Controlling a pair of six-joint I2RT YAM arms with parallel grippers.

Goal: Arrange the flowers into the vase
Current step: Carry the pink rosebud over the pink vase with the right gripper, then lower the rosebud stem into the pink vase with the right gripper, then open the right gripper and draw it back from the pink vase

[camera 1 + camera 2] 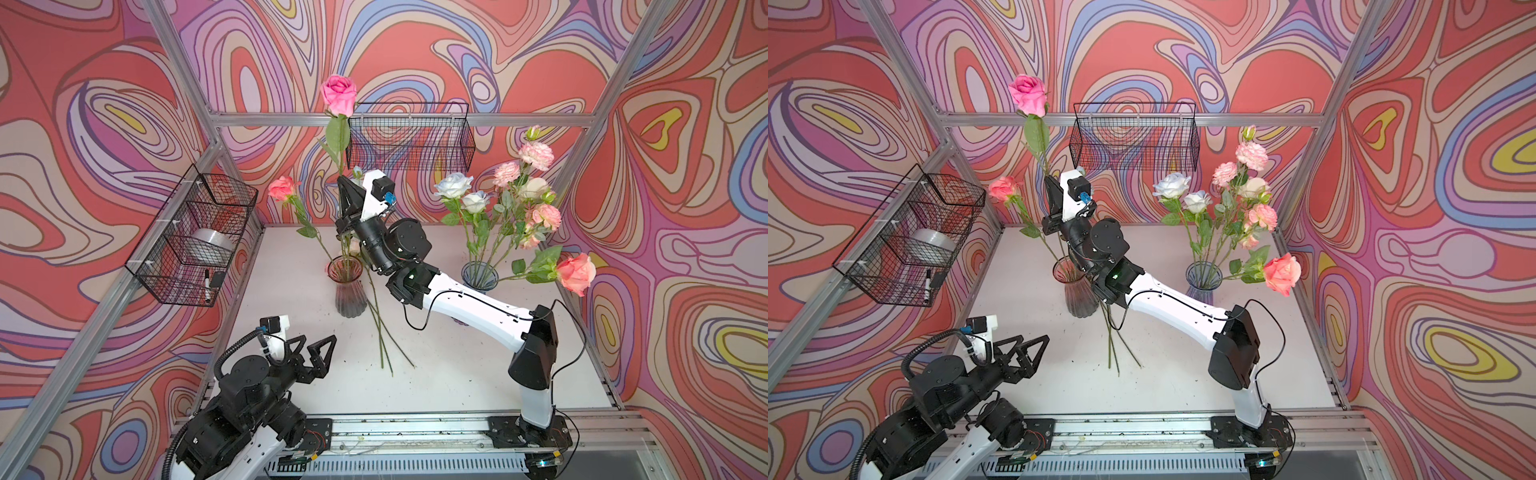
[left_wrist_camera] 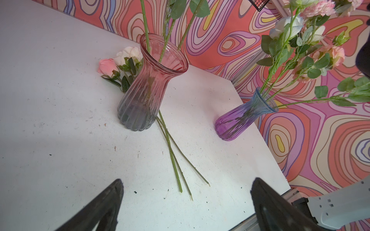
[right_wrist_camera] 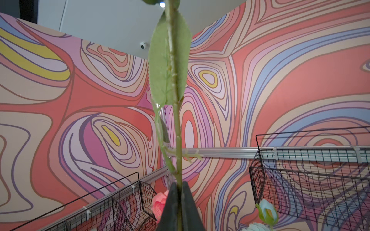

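Loose flowers [image 2: 128, 55] lie just beside the left vase [image 2: 144, 90].

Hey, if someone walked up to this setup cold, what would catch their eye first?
Likely the tall pink rose, high at the back centre, its stem pinched in the shut right gripper above the pink vase. Next, the swirling coral-and-purple walls all around, and the bouquet fanning from the blue-purple vase at the right rear.
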